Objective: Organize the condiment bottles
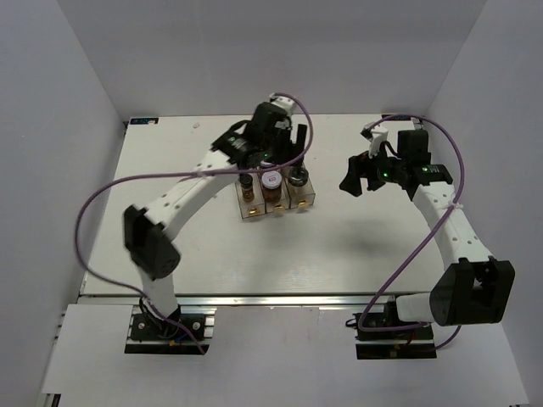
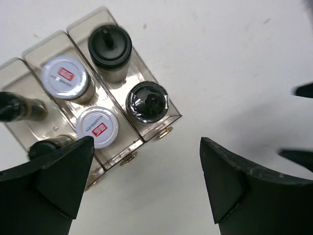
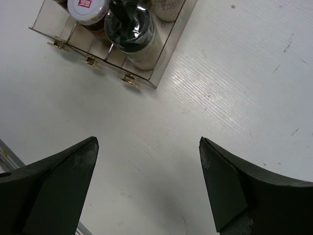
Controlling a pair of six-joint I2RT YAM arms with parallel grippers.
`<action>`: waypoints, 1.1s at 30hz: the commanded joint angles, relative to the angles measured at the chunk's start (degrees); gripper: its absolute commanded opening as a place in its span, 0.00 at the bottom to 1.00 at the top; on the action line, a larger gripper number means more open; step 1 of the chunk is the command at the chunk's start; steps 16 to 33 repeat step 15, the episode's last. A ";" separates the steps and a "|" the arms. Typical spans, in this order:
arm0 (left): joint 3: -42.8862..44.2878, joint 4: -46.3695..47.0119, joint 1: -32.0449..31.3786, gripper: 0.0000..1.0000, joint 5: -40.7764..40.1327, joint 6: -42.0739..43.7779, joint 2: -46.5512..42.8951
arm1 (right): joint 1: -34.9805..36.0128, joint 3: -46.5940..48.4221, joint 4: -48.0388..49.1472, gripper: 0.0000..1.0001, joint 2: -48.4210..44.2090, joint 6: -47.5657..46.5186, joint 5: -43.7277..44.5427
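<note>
The six condiment bottles stand in the clear three-compartment tray (image 1: 253, 214). In the left wrist view two slim dark-brown jars (image 2: 22, 108) fill the left compartment of the tray (image 2: 172, 116), two pale-lidded brown jars (image 2: 97, 126) the middle, and two white jars with dark caps (image 2: 146, 101) the right. My left gripper (image 1: 280, 153) hovers over the tray's far end, open and empty (image 2: 146, 181). My right gripper (image 1: 361, 180) is open and empty to the right of the tray, above bare table (image 3: 146, 181). The right wrist view shows a dark-capped jar (image 3: 129, 24) and the tray corner (image 3: 168, 49).
White walls enclose the white table (image 1: 170, 246) on the left, back and right. The left arm's links and purple cable (image 1: 93, 203) arch over the table's left half. The right arm's cable (image 1: 399, 275) loops near its base.
</note>
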 commanded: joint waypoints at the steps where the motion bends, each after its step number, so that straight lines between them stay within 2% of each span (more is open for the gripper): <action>1: -7.97 5.78 -0.08 0.98 -0.45 -0.50 -16.50 | -0.35 1.91 -0.24 0.89 -3.07 3.35 4.62; 9: -21.62 6.84 0.36 0.98 -4.23 -3.93 -30.83 | -0.35 1.73 3.80 0.89 -6.06 8.71 14.38; 14: -25.93 7.54 0.54 0.98 -5.11 -4.81 -35.41 | -0.35 3.58 4.51 0.89 -5.97 9.33 14.65; 33: -26.11 7.54 0.63 0.98 -5.19 -4.81 -35.76 | -0.35 3.66 4.86 0.89 -6.32 9.51 14.04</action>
